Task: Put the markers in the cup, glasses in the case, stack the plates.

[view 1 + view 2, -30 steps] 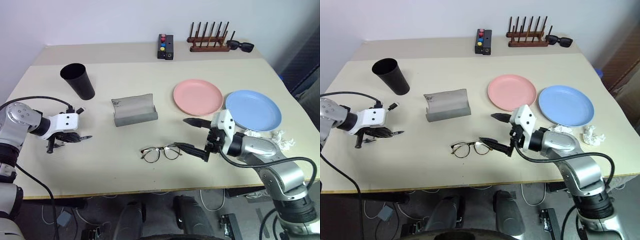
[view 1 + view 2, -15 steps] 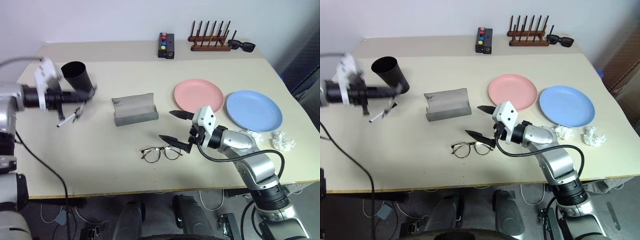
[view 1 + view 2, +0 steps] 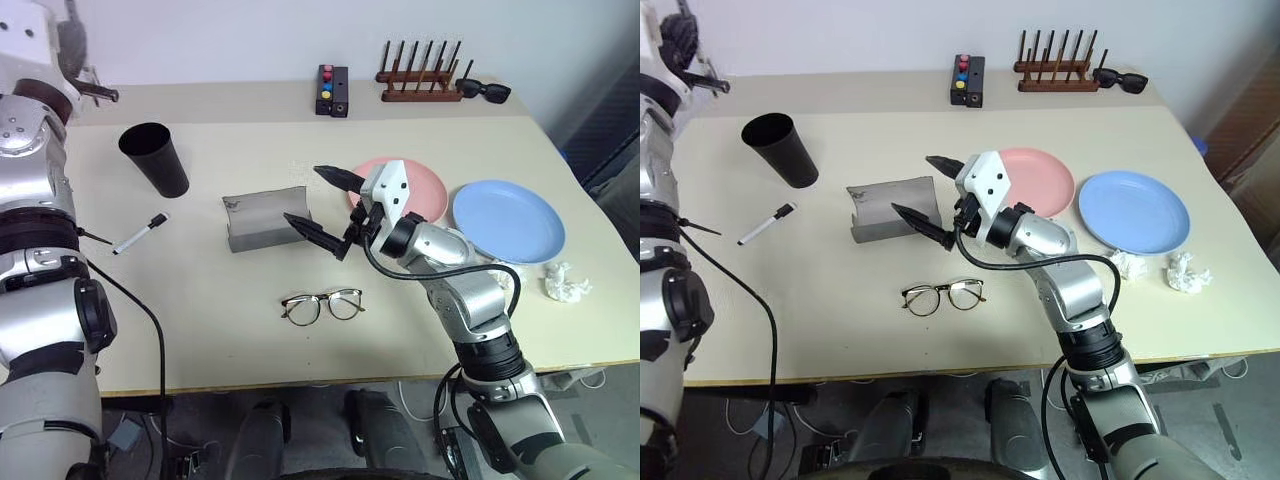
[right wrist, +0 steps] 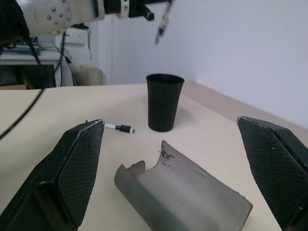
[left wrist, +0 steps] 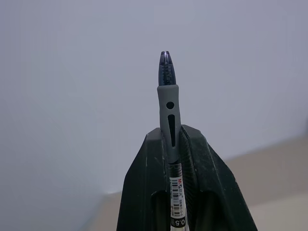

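The left hand [image 5: 169, 144], closed on the dark pen [image 5: 167, 82], is raised high above the cup [image 3: 155, 158], apparently to drop the pen in tip-down. The right hand [image 3: 322, 202] hovers wide open over the open case [image 3: 266, 220], with the glasses [image 3: 322, 305] just beside it on the surface [image 3: 200, 300]. The white marker [image 3: 139, 233] lies near the cup; pink plate [image 3: 432, 186] and blue plate [image 3: 505, 220] sit side by side, unstacked
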Robot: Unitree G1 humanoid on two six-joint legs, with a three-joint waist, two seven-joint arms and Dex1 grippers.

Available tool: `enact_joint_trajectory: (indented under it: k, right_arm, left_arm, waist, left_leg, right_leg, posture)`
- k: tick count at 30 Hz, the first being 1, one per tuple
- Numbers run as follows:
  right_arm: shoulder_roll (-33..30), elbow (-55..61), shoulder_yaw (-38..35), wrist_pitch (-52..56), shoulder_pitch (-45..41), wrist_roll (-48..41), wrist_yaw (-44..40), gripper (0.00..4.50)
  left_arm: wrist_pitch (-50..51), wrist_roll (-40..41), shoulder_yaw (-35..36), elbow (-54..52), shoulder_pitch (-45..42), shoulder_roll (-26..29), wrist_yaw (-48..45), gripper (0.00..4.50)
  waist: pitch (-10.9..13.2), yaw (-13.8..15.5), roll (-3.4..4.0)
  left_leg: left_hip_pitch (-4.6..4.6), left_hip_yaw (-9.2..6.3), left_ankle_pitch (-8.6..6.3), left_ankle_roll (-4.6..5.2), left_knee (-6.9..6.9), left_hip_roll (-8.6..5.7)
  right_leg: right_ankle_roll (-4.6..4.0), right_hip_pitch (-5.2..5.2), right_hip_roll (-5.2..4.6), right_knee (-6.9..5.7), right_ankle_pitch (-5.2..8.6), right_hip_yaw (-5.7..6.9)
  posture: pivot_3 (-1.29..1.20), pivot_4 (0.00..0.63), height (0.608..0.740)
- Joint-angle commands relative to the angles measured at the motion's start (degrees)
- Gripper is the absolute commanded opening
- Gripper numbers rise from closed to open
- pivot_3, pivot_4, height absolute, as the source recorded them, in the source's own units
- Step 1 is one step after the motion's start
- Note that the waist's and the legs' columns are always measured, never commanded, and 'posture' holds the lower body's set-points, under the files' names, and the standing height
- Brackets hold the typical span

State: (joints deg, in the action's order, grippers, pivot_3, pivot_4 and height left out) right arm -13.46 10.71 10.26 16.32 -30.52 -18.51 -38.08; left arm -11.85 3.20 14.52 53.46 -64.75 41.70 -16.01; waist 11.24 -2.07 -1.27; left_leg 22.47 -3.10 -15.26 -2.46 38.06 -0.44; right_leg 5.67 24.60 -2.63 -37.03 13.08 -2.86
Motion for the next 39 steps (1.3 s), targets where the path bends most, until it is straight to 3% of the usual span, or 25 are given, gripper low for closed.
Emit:
enact_joint_trajectory:
  k: [1, 10, 31, 34, 39]
  right_arm:
    - [2.15, 2.06, -0.51, -1.60, -0.67, -1.17, 0.66, 4.50]
    - [3.96, 4.00, 0.47, -1.35, 0.84, -0.92, 1.04, 4.50]
    - [3.61, 4.19, 0.02, -1.29, 0.82, -1.26, 1.13, 4.50]
    - [3.54, 4.23, -0.01, -1.24, 0.80, -1.29, 1.08, 4.50]
    - [3.36, 4.29, -0.10, -1.19, 0.88, -1.35, 0.99, 4.50]
  left_arm:
    - [-6.51, 0.55, 1.03, 3.66, -2.87, -1.51, 2.37, 0.03]
    - [-7.71, 3.73, 2.70, 10.45, -1.92, -5.60, 2.01, 0.03]
    - [-7.69, 5.93, 3.48, 8.72, 5.72, -8.68, 2.71, 0.03]
    - [-7.66, 5.95, 3.46, 8.67, 5.92, -8.83, 2.98, 1.26]
    - [-7.64, 5.97, 3.46, 8.58, 6.12, -9.03, 3.10, 3.85]
  waist:
    - [-0.01, 0.24, -0.02]
    - [-0.01, -0.20, -0.02]
    - [-0.01, -0.31, -0.02]
    - [-0.01, -0.33, -0.02]
    - [-0.01, -0.39, -0.02]
  left_leg:
    - [0.00, -0.01, 0.00, 0.00, 0.01, -0.01]
    - [0.01, -0.04, 0.01, -0.02, 0.01, -0.02]
    - [-0.01, -0.07, 0.01, -0.02, -0.01, -0.01]
    - [-0.01, -0.08, 0.01, -0.02, -0.01, -0.01]
    - [-0.01, -0.09, 0.01, -0.02, -0.01, -0.01]
  right_leg:
    - [0.00, -0.02, 0.00, 0.01, 0.00, 0.01]
    - [0.00, -0.02, 0.02, 0.00, 0.00, 0.03]
    - [0.00, -0.02, 0.03, -0.01, 0.00, 0.04]
    - [0.00, -0.02, 0.03, 0.00, 0.00, 0.04]
    - [0.00, -0.02, 0.03, 0.00, 0.00, 0.05]
  posture:
    - [0.00, 0.150, 0.735]
    - [0.00, 0.150, 0.735]
    - [0.00, 0.150, 0.735]
    - [0.00, 0.150, 0.735]
    - [0.00, 0.150, 0.735]
